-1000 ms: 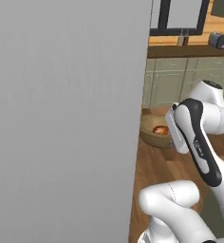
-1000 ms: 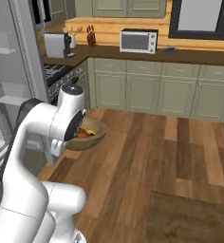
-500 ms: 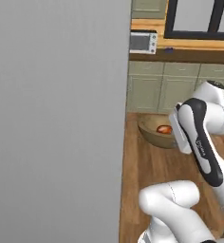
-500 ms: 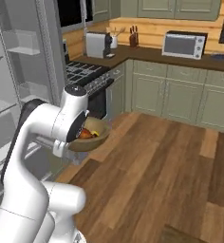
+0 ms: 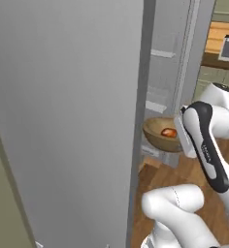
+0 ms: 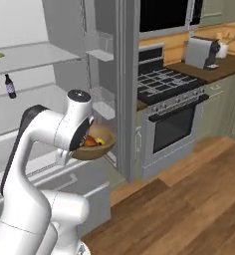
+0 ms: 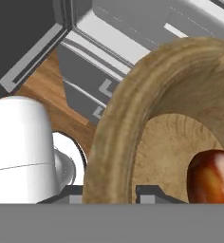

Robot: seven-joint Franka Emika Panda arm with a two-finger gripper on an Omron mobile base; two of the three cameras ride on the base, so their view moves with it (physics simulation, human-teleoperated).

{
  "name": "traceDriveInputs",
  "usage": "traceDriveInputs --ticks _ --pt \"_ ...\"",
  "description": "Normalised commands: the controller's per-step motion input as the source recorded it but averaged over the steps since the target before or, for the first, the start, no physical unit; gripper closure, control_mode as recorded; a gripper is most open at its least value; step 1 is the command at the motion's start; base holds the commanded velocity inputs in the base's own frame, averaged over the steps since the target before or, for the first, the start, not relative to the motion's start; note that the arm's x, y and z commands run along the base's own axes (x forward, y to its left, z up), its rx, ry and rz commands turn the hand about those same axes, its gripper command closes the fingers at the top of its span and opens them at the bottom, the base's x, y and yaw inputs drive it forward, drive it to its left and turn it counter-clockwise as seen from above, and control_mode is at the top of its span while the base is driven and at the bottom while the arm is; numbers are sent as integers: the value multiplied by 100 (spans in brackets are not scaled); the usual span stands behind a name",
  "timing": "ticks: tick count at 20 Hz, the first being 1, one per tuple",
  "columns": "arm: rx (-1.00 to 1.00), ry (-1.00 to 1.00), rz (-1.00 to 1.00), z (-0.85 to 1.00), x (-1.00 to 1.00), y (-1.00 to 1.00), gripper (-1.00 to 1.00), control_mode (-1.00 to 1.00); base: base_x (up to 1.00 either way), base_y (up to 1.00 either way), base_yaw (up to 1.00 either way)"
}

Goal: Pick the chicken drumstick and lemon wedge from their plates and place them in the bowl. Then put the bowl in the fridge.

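Riding in the air at the end of your arm, the bowl hangs level in front of the open fridge, clear of the shelves and the wood floor below it. The chicken drumstick lies inside the bowl as a glossy reddish-brown mass against the pale inner wall. Beside it in the right base view you can pick out a small yellow speck, most likely the lemon wedge, though it is too small there to be sure.

Your gripper is clamped on the bowl's thick rim: in the hand view the two dark finger tips stand on either side of the rim, one outside the wall and one inside. In the left base view the bowl sits just beyond the dark-striped forearm, next to the edge of the grey fridge door, which stands open and covers the left half of that view.

Inside the fridge you see white shelves; a small dark bottle stands on one of them, well to the left of the bowl. To the right of the fridge stands a stove with black burners, and farther right a toaster rests on the counter.
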Motion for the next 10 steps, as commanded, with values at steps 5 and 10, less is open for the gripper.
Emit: traceDriveInputs --ticks 5,10 --pt "0 0 0 0 0 0 100 100 55 -42 69" --pt "0 0 0 0 0 0 100 100 47 -46 66"
